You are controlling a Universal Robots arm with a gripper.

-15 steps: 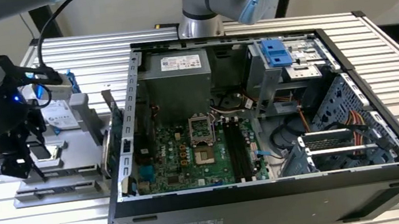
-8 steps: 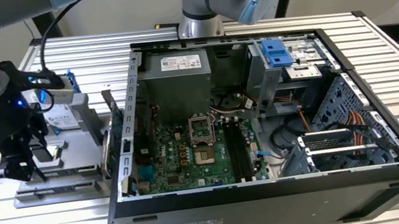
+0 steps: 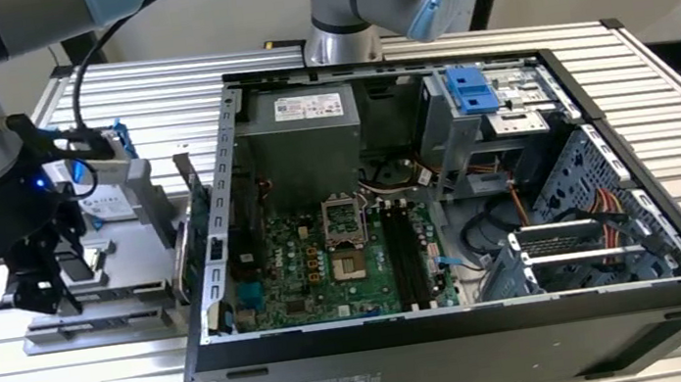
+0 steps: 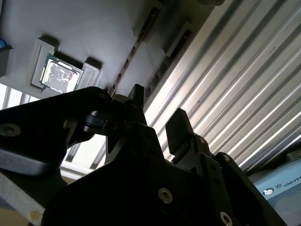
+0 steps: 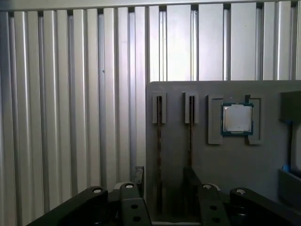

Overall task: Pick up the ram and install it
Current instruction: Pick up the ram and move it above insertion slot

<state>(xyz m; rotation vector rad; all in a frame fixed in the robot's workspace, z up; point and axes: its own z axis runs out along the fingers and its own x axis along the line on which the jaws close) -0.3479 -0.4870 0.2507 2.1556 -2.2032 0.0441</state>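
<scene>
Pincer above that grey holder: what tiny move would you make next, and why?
Probably lower it straight down. In the first wrist view the pincer is open and its fingers appear to stand on either side of the ram, a thin dark stick set on edge in the grey holder, not yet gripped.

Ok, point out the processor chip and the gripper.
Processor chip [image 5: 236, 118]: first wrist view, middle of its silver lid.
Gripper [image 4: 158, 101]: second wrist view, midway between its fingertips.

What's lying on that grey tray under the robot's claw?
A square silver chip and two thin ram sticks standing in slots; the gripper hides part of them.
</scene>
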